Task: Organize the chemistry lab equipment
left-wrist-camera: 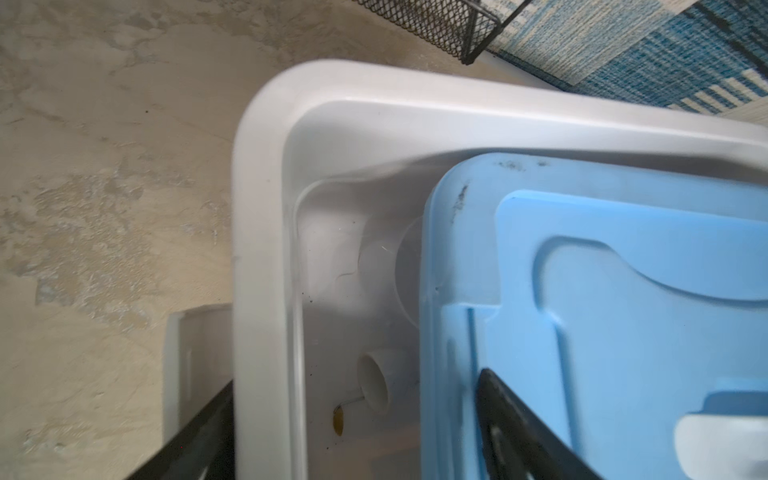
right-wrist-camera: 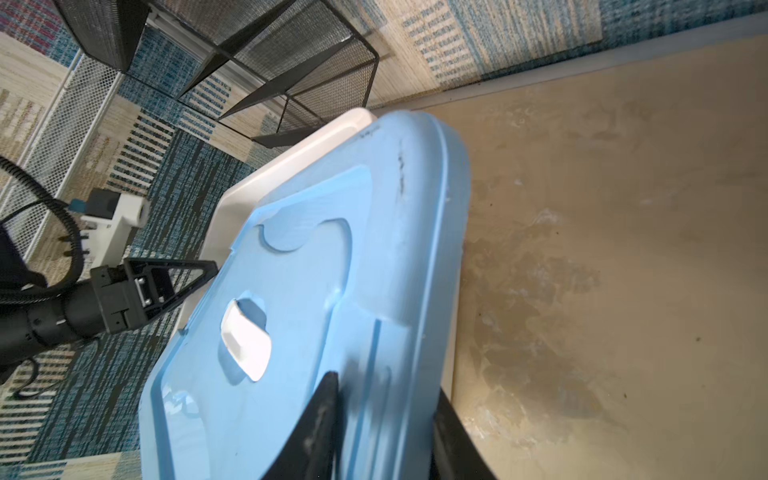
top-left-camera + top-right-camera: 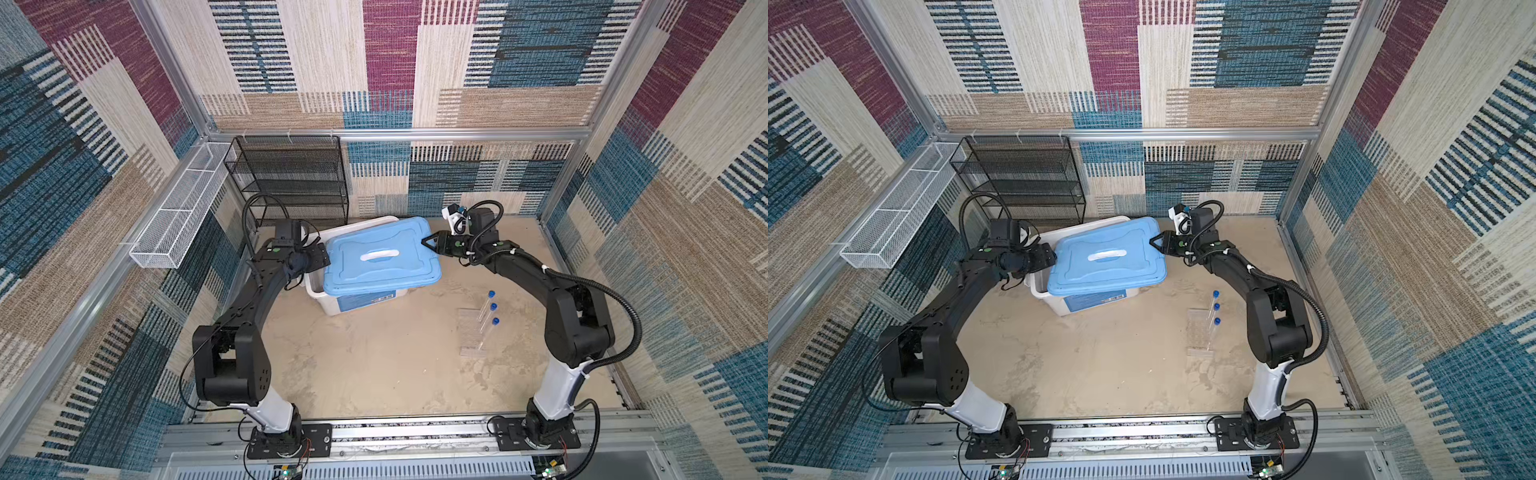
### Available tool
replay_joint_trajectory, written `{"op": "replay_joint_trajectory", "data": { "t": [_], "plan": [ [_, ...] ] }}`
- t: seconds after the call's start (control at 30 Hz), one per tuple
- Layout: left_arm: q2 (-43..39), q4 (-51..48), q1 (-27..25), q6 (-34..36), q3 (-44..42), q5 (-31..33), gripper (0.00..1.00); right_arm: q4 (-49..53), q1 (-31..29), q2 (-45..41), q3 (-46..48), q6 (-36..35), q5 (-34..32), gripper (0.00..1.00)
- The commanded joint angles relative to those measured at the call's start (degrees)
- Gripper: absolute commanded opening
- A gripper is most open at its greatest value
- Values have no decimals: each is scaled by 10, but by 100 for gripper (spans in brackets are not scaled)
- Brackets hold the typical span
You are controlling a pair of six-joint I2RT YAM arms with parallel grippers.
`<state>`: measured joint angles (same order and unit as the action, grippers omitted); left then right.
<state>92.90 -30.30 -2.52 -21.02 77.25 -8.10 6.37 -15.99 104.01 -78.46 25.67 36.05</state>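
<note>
Top views, near to far: three blue-capped test tubes point(image 3: 487, 316) stand in the clear rack point(image 3: 472, 332) on the bench point(image 3: 374, 365). Behind, blue lid point(image 3: 380, 255) sits askew on white bin point(image 3: 320, 297). Right gripper point(image 3: 427, 242) jaws clamp the lid's edge. Left gripper point(image 2: 210, 266) jaws wide, holding nothing. Black mesh shelf point(image 3: 291, 178) at back.

lid point(image 3: 376, 270): smooth blue plastic | bin point(image 1: 266, 208): glossy white plastic | shelf point(image 3: 291, 178): black wire mesh
</note>
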Motion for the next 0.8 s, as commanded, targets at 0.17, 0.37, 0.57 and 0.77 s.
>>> {"op": "replay_joint_trajectory", "data": {
  "t": [0.17, 0.37, 0.57, 0.77],
  "plan": [
    [-22, -58, 0, 5, 47, 34, 82, -53, 5, -30, 33, 6, 4, 28],
    [-55, -73, 2, 10, 52, 33, 80, -72, 6, -45, 37, 21, -12, 25],
    [-78, 14, 2, -28, -20, -120, 74, -75, 6, -64, 25, 24, -8, 25],
    [-82, 63, 3, -39, -53, -164, 79, -130, 5, -80, 38, 33, 19, 24]
  ]
}}
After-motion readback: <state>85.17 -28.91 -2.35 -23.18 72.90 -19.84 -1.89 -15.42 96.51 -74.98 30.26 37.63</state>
